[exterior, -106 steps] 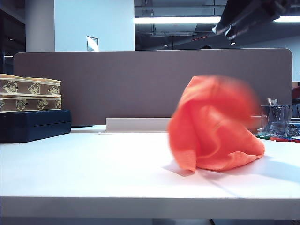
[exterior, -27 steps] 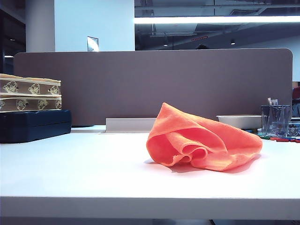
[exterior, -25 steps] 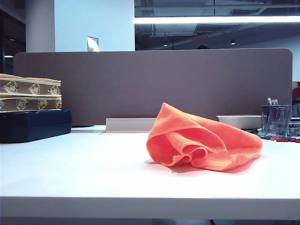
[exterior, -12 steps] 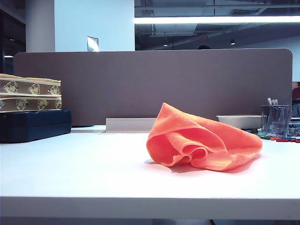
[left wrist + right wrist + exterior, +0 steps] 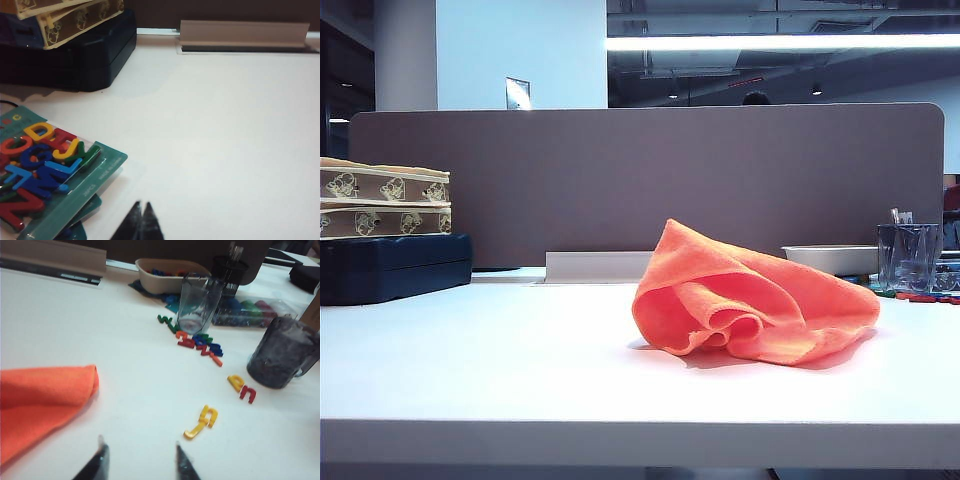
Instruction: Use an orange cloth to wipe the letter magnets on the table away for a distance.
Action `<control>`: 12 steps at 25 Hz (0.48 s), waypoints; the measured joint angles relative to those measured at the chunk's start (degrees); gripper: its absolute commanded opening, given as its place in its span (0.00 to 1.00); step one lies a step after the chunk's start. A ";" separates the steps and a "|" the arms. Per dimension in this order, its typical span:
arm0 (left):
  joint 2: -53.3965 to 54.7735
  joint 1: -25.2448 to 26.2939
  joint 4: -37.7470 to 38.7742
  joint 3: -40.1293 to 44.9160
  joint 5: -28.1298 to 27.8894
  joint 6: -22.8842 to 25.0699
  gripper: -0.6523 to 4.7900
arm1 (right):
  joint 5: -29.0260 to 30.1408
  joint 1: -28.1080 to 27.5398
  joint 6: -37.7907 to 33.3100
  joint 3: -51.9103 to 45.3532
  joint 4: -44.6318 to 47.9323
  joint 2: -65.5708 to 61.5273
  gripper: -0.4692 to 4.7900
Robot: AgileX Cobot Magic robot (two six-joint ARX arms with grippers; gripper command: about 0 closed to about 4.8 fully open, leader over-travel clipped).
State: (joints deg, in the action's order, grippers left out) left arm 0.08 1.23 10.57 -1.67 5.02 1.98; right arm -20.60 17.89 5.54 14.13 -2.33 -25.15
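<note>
Tools (image 5: 141, 212) (image 5: 140, 455) aloft — cloth (image 5: 755, 305) apparently loose

cloth: the orange cloth (image 5: 755, 298) lies crumpled on the table (image 5: 520, 370), right of centre | behind: brown divider panel (image 5: 620, 180) | left: patterned boxes (image 5: 382, 197) stacked on a dark case (image 5: 395, 267) | right edge: clear cup (image 5: 908, 256), shallow tray (image 5: 830, 259) | left gripper, right gripper: neither visible
</note>
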 measured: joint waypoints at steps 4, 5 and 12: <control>0.00 0.00 1.53 0.00 0.00 2.10 0.11 | -0.02 0.00 -0.28 -1.68 2.12 -0.09 0.40; 0.00 0.00 1.70 0.02 -0.02 2.29 0.11 | -0.02 0.00 -0.37 -1.81 2.60 -0.09 0.38; 0.00 0.00 -0.20 1.14 -0.72 4.70 0.11 | -3.76 0.00 -0.59 -6.45 8.50 -0.09 0.36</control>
State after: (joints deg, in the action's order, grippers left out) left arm 0.08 1.23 10.37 -0.54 4.29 6.68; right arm -24.36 17.89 4.95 7.68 6.17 -25.23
